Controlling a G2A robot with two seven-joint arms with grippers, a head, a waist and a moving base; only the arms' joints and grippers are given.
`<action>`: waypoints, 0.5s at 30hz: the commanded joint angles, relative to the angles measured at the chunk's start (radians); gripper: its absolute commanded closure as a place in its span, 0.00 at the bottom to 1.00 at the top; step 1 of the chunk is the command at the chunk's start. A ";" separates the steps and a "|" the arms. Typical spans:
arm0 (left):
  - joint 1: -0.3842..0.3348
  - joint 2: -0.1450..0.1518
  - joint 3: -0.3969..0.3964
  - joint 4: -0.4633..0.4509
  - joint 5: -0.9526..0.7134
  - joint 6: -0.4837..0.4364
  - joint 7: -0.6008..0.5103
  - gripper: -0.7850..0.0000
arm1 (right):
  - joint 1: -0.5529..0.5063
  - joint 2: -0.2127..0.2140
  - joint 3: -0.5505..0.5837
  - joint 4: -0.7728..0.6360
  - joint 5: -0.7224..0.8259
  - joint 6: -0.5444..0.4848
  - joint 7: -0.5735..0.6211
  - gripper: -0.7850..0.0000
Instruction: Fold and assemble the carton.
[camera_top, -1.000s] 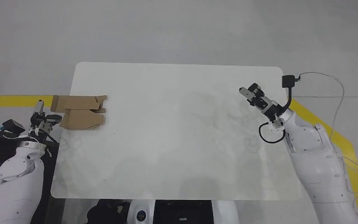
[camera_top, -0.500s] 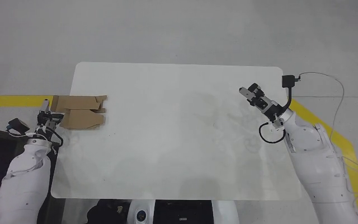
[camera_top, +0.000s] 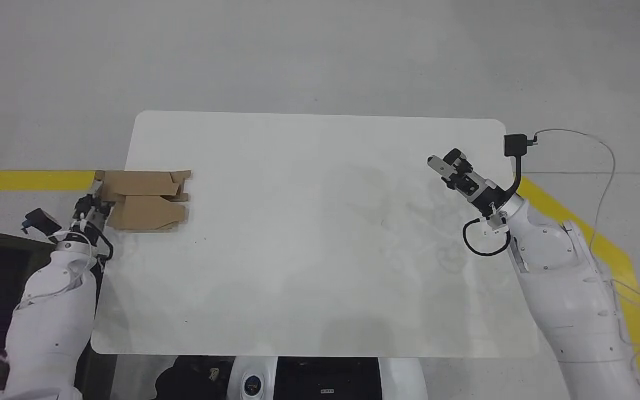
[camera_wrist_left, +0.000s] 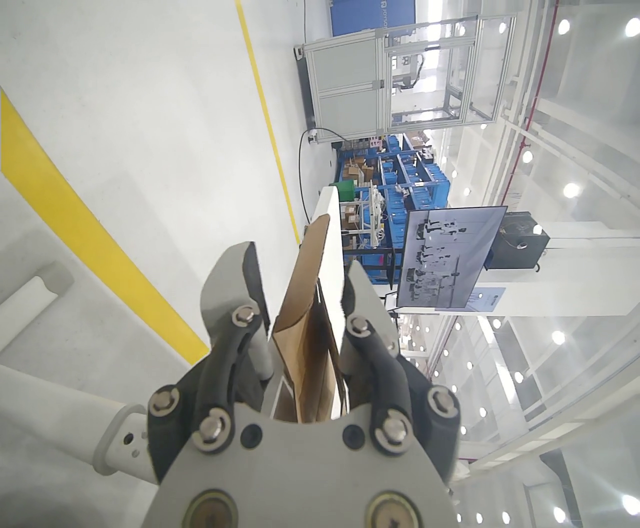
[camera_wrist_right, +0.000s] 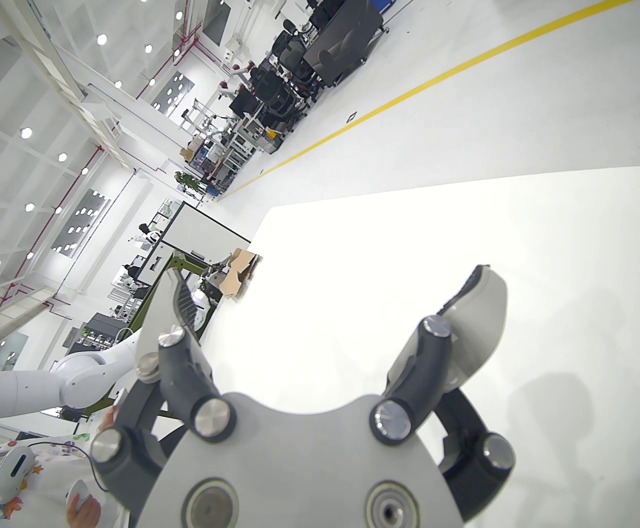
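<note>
Starting at the left, we find the left gripper (camera_wrist_left: 300, 267) at the near-left rim of the white round-cornered table (camera_top: 320, 260). Its two grey fingers stand a moderate way apart, one on each side of the flat brown cardboard carton (camera_top: 140, 200). A gap shows between one pad and the board, so we judge the carton straddled, not pinched. The carton lies flat at the table's left side, and its left end hangs out past the rim, which is where the fingers sit. Its long axis runs across the table, leading straight away from this claw toward the other arm, with the notched flaps at the far end. That makes the left arm by far the nearer one, and we think the coming move depends on closing on the overhanging end. In the left wrist view the white slab edge sits just beside the lower finger, and we cannot tell whether that finger clears the table or brackets it along with the board. We also cannot make out whether the brown shape is one blank or two stacked pieces, nor where its creases run. Well apart, over the table's right side, the right gripper (camera_top: 447, 160) hangs spread wide with nothing in it.
</note>
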 joint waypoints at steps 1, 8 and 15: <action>-0.010 -0.001 -0.005 0.008 -0.034 0.020 -0.043 1.00 | 0.000 0.000 0.000 0.000 0.000 0.000 0.000 0.00; -0.034 0.000 -0.042 -0.025 -0.119 0.036 -0.098 1.00 | 0.000 0.000 0.000 0.000 0.000 0.000 0.000 0.00; -0.041 0.002 -0.070 -0.147 -0.161 0.035 -0.118 1.00 | 0.000 0.000 0.000 0.000 0.000 0.000 0.000 0.00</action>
